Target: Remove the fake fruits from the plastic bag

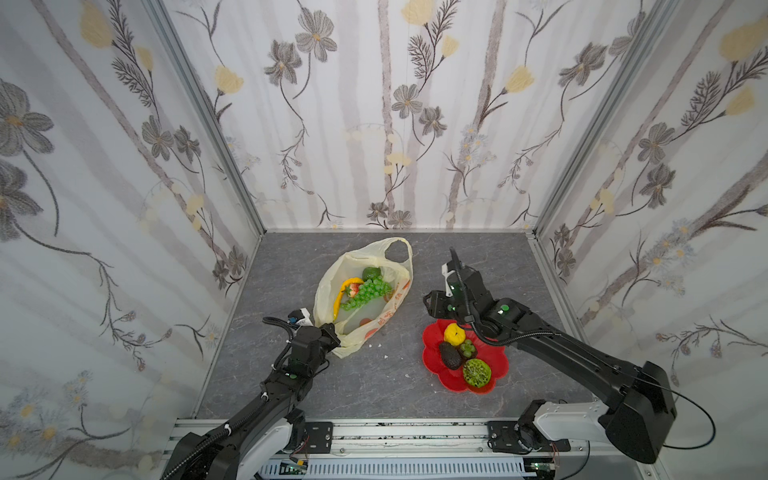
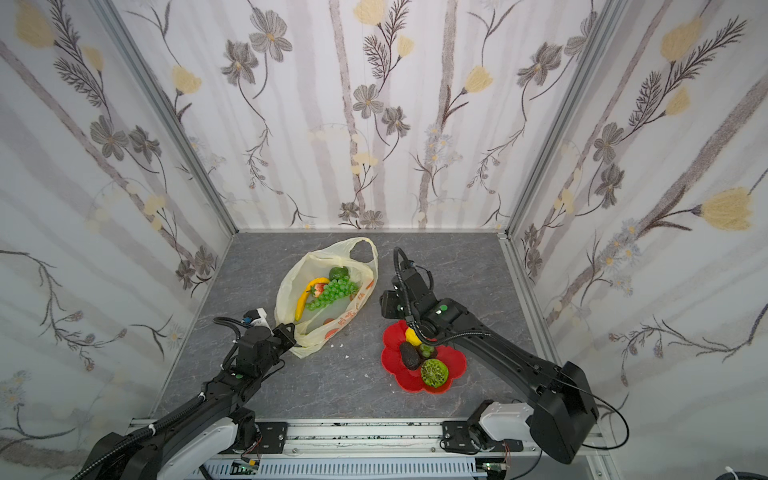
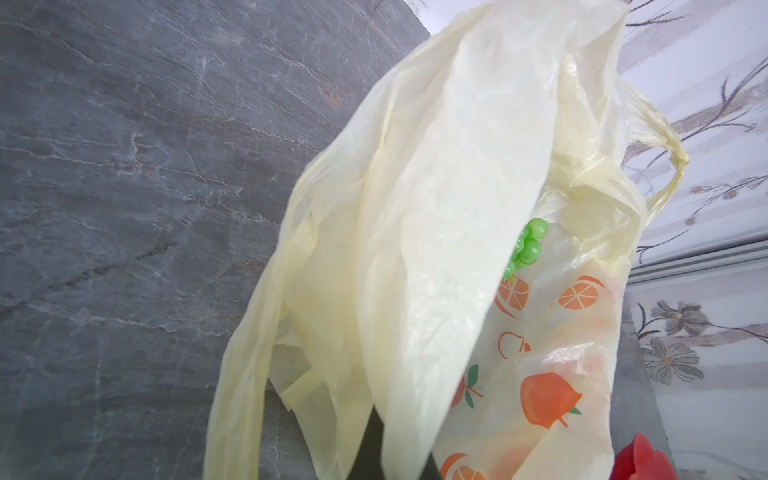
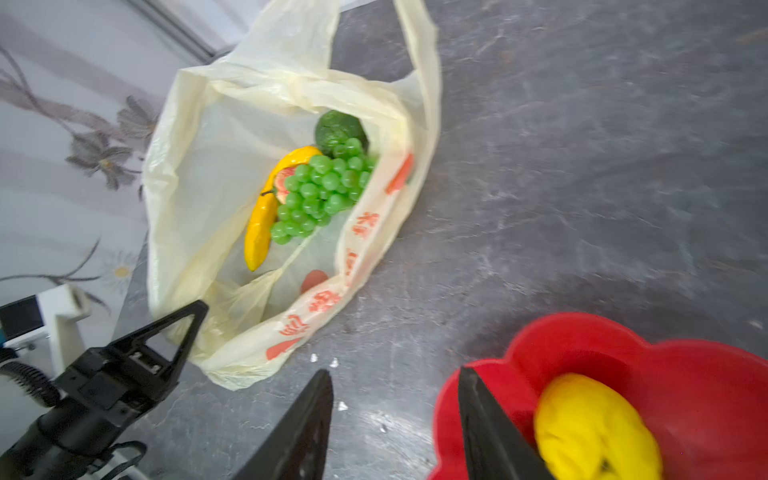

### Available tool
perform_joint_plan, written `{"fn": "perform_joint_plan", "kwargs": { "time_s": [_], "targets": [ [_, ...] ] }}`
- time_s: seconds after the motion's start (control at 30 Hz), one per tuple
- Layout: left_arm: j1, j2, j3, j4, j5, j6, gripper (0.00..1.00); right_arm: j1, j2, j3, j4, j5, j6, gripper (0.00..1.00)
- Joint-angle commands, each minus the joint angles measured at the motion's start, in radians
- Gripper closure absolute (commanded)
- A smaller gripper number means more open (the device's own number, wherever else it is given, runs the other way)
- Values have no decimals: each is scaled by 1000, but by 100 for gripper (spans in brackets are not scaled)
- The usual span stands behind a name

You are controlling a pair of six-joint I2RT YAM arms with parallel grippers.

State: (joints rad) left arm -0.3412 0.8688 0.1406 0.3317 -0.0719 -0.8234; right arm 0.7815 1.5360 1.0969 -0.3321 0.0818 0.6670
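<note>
While in bag point(image 4: 187, 187), grapes point(image 4: 322, 191) beside banana point(image 4: 259, 232)

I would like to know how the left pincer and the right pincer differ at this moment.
The left pincer is shut on the edge of the plastic bag; the right pincer is open and holds nothing. The left pincer sits at the bag, the right pincer near the rim of the red plate, beside the yellow fruit. Both are black.

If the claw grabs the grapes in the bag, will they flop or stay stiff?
Probably a bit floppy: the grape bunch is many small round beads, so it may dangle. Likely slippery, since the beads look glossy. It lies against the banana, so lifting might nudge that too.
</note>
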Motion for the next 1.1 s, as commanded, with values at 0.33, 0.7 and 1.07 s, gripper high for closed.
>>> {"fn": "perform_joint_plan", "kwargs": {
  "time_s": [0.33,0.7,1.07],
  "targets": [
    [-24,-262,-16,-360,101,-163,100,80,606,538,-12,-105,-102,45],
    [-62,-336,26,-548,155,-170,100,76,897,870,-120,-55,-144,43],
    [-94,-505,10,-651,72,-214,100,68,1076,1118,-212,40,-170,40]
  ]
}}
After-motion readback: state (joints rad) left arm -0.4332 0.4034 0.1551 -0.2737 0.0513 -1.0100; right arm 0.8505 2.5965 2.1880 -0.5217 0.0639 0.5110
